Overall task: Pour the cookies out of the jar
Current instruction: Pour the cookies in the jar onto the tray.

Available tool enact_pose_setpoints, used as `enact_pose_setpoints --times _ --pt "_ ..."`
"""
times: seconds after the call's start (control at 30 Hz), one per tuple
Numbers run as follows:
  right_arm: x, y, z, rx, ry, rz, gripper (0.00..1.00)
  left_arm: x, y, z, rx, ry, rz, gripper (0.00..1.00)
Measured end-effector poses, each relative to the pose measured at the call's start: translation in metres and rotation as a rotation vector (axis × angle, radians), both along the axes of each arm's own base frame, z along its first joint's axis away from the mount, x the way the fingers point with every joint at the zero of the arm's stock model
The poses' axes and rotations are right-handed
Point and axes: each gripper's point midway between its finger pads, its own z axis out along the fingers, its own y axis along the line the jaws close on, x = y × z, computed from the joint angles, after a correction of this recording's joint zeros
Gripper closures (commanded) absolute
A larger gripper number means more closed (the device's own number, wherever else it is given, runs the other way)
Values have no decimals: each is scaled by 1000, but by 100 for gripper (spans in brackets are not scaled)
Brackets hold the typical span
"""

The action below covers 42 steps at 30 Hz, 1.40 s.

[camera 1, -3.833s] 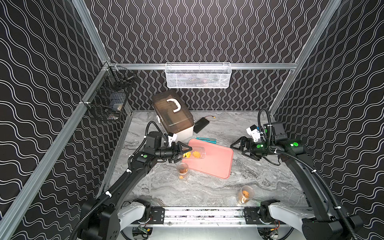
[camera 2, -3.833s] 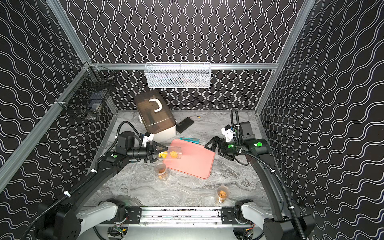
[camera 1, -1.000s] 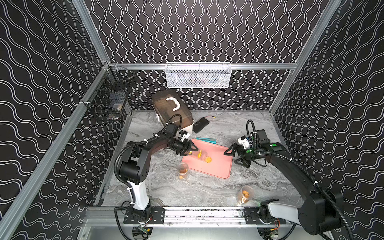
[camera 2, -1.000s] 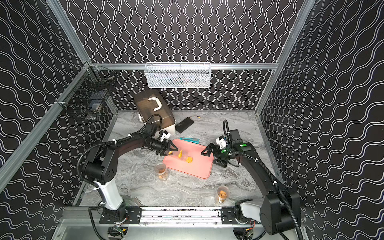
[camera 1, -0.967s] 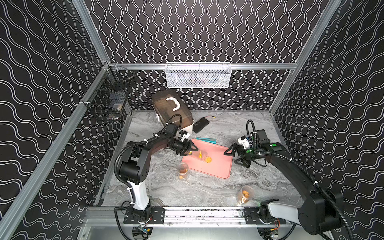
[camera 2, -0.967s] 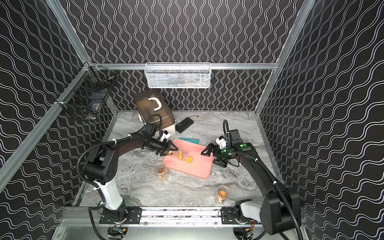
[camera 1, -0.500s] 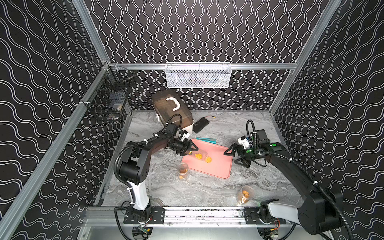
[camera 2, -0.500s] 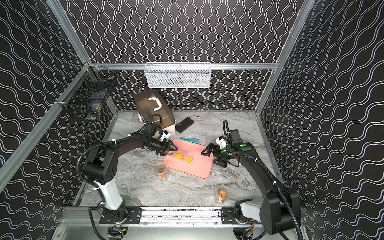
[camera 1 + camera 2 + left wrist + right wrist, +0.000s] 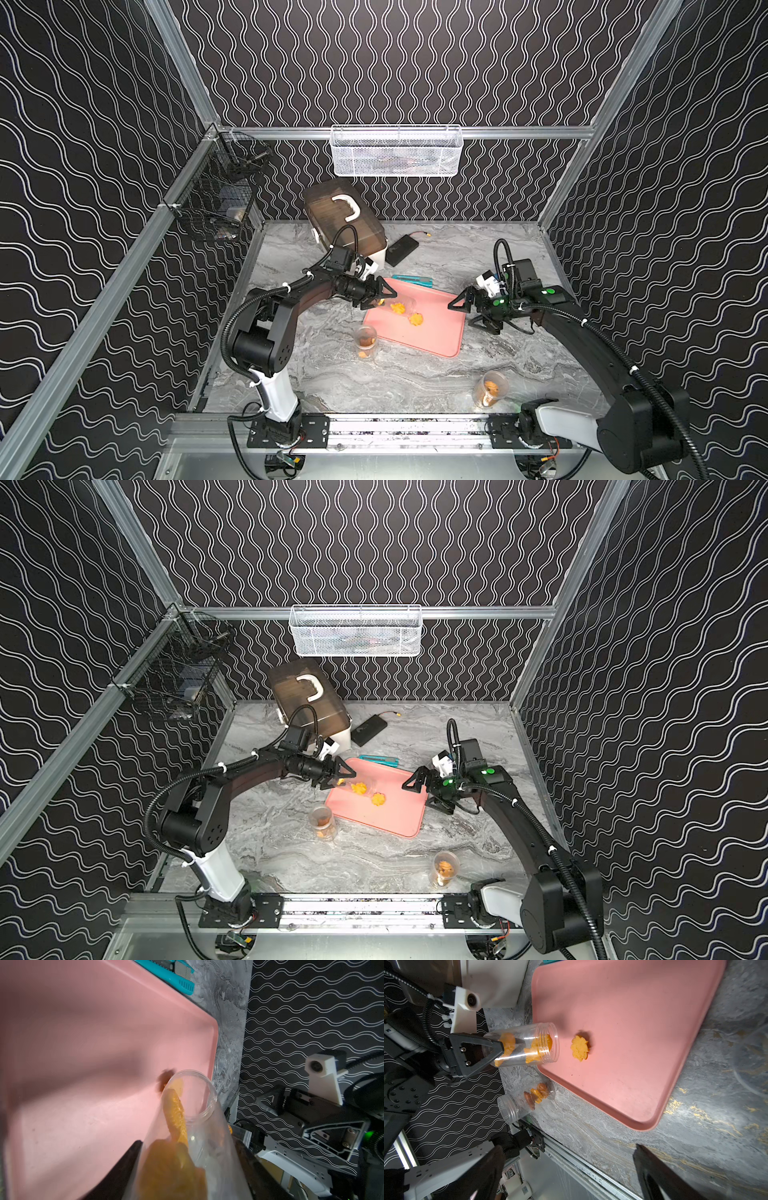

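One of the cookies (image 9: 580, 1048) lies near the middle of the pink tray (image 9: 436, 340). At its three o'clock edge the right gripper (image 9: 461, 313) hangs empty, jaws spread wide. At ten o'clock the left gripper (image 9: 384, 297) is clamped on the jar (image 9: 525, 1045), which is tipped on its side with more cookies at its mouth.

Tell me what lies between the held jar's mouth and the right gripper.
One scalloped cookie on the pink tray, near the mouth of the jar; beyond it, bare tray up to the right gripper. Both top views show it.
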Motion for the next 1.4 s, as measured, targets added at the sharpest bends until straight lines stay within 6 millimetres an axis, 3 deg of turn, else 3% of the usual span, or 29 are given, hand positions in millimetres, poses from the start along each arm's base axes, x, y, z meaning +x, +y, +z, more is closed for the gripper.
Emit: enact_pose_setpoints --times 0.6,1.4 --pt "2 0 4 -2 -10 1 0 0 0 0 165 -51 -14 61" --pt "2 1 4 -1 -8 0 0 -3 -2 4 130 -44 -32 61"
